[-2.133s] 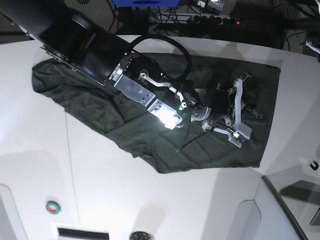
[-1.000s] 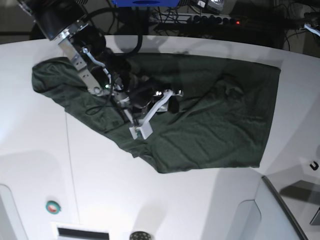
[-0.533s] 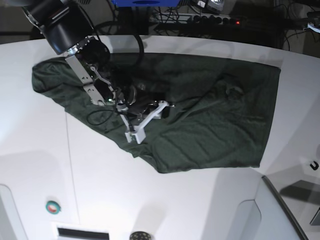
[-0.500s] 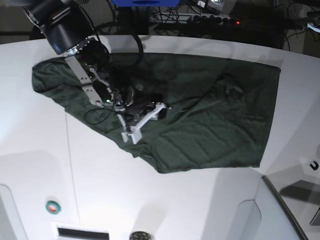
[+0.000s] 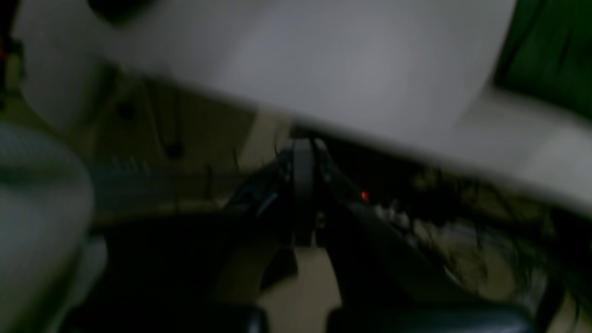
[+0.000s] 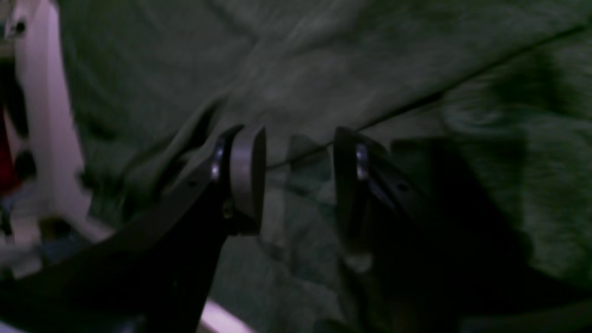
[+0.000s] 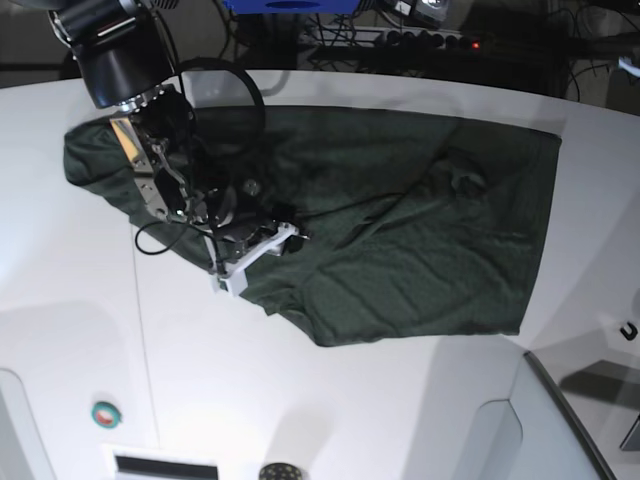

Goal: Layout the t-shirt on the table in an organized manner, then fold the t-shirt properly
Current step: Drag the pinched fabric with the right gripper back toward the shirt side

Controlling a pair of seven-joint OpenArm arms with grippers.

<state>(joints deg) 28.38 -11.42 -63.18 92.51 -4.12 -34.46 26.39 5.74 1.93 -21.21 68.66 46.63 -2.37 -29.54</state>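
The dark green t-shirt [image 7: 420, 230] lies spread and wrinkled across the white table [image 7: 400, 400], with a bunched fold near its right side. My right gripper [image 7: 254, 257] hovers low over the shirt's lower left part, near the hem. In the right wrist view the right gripper [image 6: 300, 173] is open, with only shirt fabric [image 6: 323, 69] beneath the gap. The left gripper [image 5: 303, 155] is shut and empty, out past the table [image 5: 347, 60] edge; a strip of the t-shirt [image 5: 550, 46] shows at that view's top right. The left arm is out of the base view.
A round green and red button [image 7: 105, 413] sits on the table's front left. A thin dark seam line [image 7: 142, 330] runs front to back. Cables and a power strip [image 7: 430, 40] lie behind the table. A dark curved edge [image 7: 570, 420] borders the front right.
The right arm has swept left across the shirt, from its middle to its lower left part, and its jaws have opened. The shirt has hardly shifted.
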